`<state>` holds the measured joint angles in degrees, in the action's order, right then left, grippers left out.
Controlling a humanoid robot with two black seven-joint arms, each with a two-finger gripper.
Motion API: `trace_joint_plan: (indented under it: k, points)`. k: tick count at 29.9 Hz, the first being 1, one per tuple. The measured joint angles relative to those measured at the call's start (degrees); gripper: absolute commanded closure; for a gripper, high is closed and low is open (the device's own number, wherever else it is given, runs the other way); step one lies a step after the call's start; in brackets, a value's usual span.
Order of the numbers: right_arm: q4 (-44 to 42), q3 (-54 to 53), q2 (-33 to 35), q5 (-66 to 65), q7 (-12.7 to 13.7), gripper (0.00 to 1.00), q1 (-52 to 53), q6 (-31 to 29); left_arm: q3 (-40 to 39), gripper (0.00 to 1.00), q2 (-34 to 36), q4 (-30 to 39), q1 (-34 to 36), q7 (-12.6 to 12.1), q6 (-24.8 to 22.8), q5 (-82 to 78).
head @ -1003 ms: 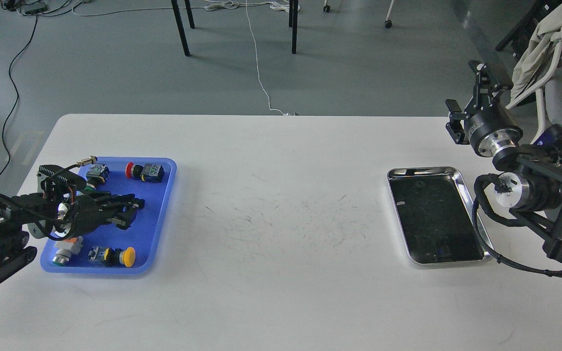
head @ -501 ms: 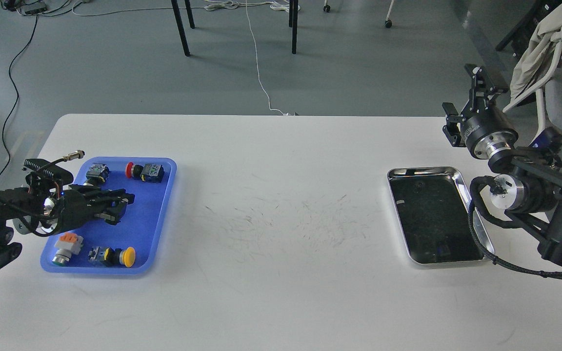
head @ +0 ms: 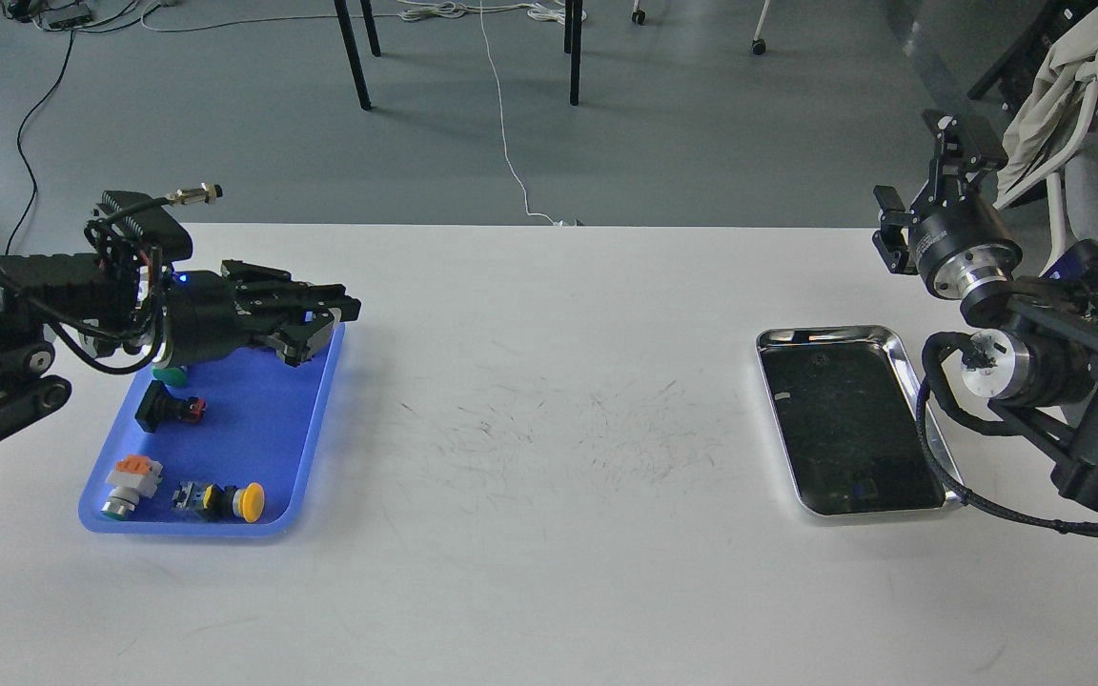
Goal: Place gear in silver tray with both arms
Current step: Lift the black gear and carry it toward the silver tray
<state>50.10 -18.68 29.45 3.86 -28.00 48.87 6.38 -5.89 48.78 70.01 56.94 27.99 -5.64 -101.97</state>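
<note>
We are hovering our left gripper over the blue tray's one o'clock corner; whether it is gripping anything, we cannot tell. The silver tray, empty, is sitting at three o'clock across bare table. Our right gripper, fingers spread, is waiting beyond its twelve o'clock rim.

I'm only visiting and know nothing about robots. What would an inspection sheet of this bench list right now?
Surface: white table, faint dark scuffs mid-table.
Job's things: silver tray at right, nothing in it.
Clutter: blue tray at left holding a yellow push-button, an orange-topped switch and a black part.
Grippers: left gripper over the blue tray's far end, grasp unclear; right gripper raised beyond the silver tray, open.
Cables: black hose along the silver tray's right rim.
Surroundings: grey floor, chair legs, white cord.
</note>
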Motion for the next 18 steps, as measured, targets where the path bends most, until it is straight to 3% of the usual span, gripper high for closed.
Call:
trace_joint_plan:
  k: [6,18]
  points:
    - [-0.05,-1.53,0.01,0.01,0.0,0.04,-0.07,0.46,0.08,0.89,-4.47,1.78,3.95,0.0,-1.77,-8.9]
    - [-1.52,-3.26,-0.18,0.01,0.0,0.04,-0.14,0.75,0.71,0.89,-19.42,-0.79,6.07,0.0,-5.49,-9.67]
